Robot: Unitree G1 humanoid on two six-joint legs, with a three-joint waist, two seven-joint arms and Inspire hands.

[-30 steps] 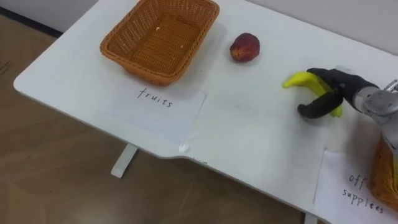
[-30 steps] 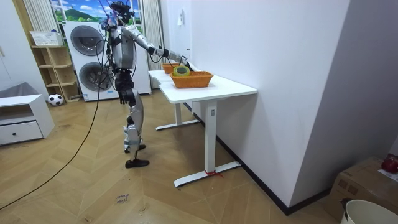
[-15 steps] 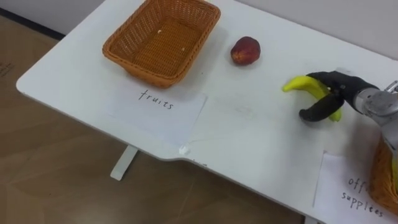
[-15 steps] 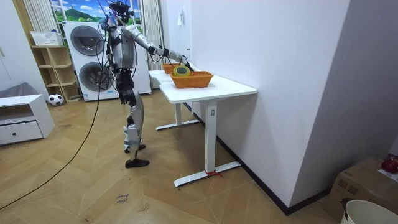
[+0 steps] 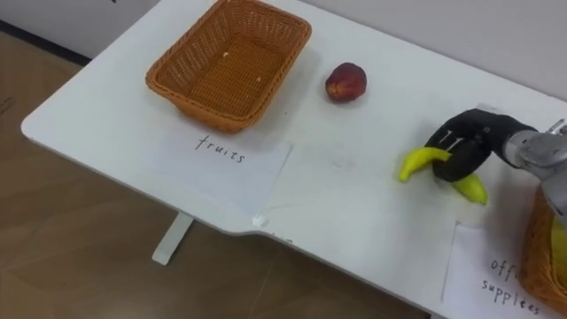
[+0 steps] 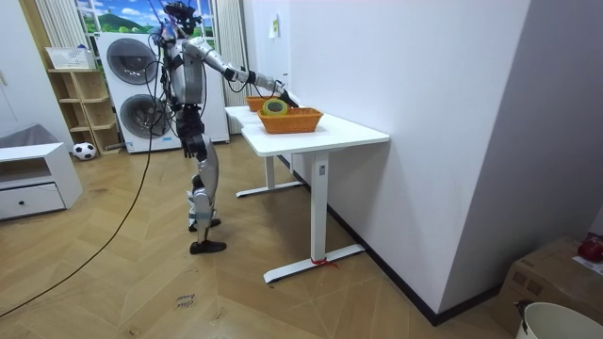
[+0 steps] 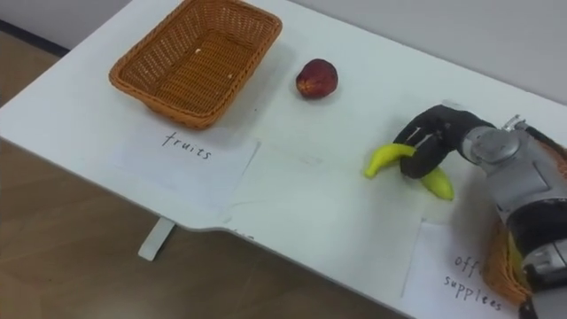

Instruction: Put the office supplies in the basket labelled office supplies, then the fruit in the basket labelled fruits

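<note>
- Two baskets of orange wicker: the basket (image 5: 230, 62) shows whole at the far left of the table (image 5: 354, 213). The second basket (image 5: 542, 252), far to the right of the basket, is cut by the frame edge and its contents are hard to make out.
- Two paper sheets with handwriting: one sheet (image 5: 221, 155) lies just in front of the basket. The other sheet (image 5: 496, 275) lies well to the basket's right and is cut off.
- One left hand (image 6: 193, 143), low at the robot's side in the room view, too small to read its fingers.
- One red fruit (image 5: 345, 82), round, just right of the basket.
- One banana (image 5: 416, 162), yellow and curved, well right of the basket. Its middle is hidden under the right hand (image 5: 469, 142), whose fingers curl round it. Whether it rests on the table cannot be told.
</note>
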